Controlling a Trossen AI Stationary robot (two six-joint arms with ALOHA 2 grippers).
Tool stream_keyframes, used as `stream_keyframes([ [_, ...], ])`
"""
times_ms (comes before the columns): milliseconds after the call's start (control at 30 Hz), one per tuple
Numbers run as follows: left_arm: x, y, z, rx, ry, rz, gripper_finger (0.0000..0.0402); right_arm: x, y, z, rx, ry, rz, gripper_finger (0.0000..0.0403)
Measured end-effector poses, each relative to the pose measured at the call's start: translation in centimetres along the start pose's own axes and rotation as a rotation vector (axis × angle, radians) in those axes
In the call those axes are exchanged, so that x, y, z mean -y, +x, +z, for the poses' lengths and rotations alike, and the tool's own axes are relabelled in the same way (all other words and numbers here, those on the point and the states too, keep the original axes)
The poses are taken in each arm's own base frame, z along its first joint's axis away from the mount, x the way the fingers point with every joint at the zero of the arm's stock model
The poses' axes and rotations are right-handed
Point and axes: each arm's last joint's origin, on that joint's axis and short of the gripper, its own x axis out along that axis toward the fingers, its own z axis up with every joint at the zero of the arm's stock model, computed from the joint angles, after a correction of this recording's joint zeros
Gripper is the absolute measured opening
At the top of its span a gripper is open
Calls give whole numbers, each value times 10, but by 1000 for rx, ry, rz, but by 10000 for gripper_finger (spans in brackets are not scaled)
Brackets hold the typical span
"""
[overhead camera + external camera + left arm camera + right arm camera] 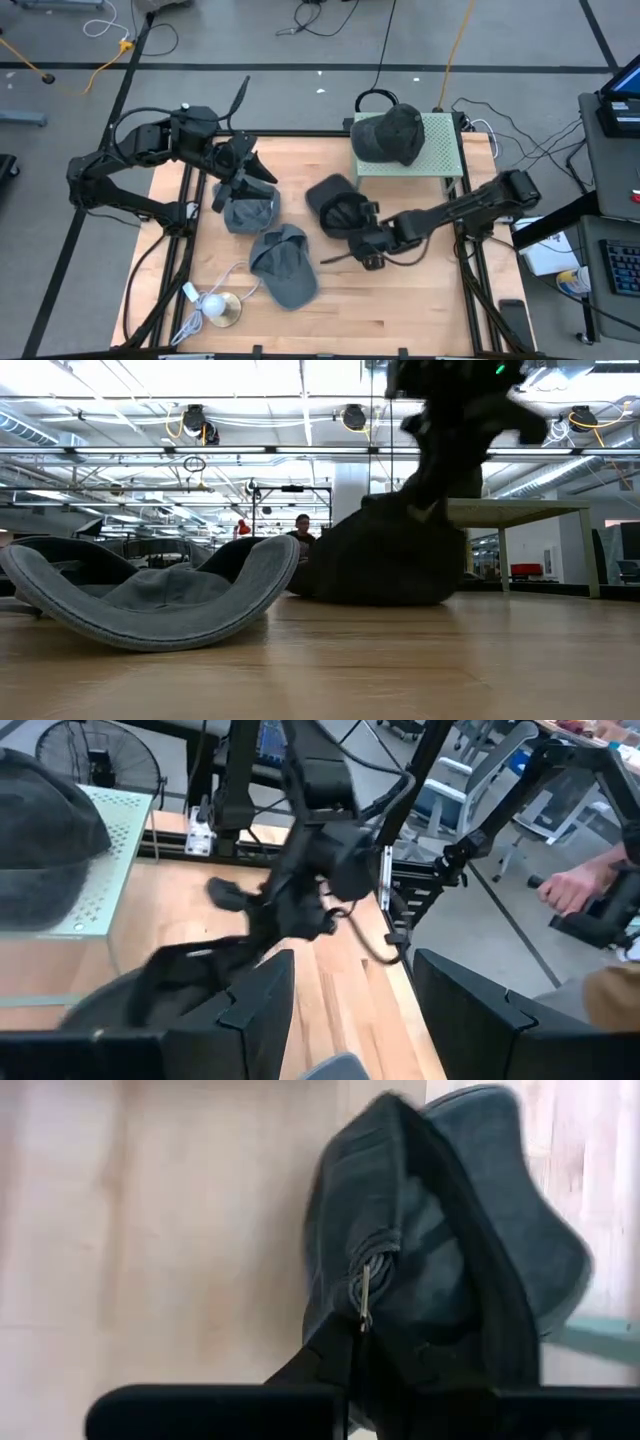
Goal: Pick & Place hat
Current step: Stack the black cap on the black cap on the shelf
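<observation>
A black cap [338,203] lies mid-table; it also shows in the low view [380,560]. My right gripper [366,243] is shut on its near side. A light grey cap [250,213] lies to its left, with my left gripper [243,182] half open high above the table; its fingers [255,1000] do not touch the cap. A grey-blue cap [284,264] lies upturned nearer the front and shows in the low view [150,600]. Another dark cap [392,135] sits on a green perforated stand [440,150]. My right gripper pinches the black cap's rim by the back strap and its metal buckle [364,1295] between its two shut fingers. The fingers come in low from the table's right and near side. The cap's crown [375,598] rests on the table.
A white cord with a round brass-coloured piece [216,308] lies near the front left. The green stand stands at the back right. A person's hand [568,885] shows beyond the table's right side. Bare wood shows at the front right [400,310].
</observation>
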Motion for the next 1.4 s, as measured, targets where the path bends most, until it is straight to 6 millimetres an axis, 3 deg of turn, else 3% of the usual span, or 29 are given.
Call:
stream_keyframes([
  [300,-2,3,1,-2,17,3,212,-36,-36,-13,-29,32,331,8],
  [567,-6,11,0,-21,-65,29,212,-54,-45,-17,-85,87,536,22],
  [733,-8,19,-1,-41,-84,27,212,-58,-48,-14,-127,216,669,26],
  [867,-10,24,-1,-48,-87,19,212,-62,-51,-12,-180,298,796,68],
  [1067,-11,27,-2,-63,-80,12,212,-66,-56,-6,-231,376,974,169],
  [1233,-12,29,-3,-70,-89,14,212,-63,-55,-7,-283,430,982,229],
  [1400,-11,29,-3,-68,-88,13,212,-48,-48,-3,-299,564,931,251],
])
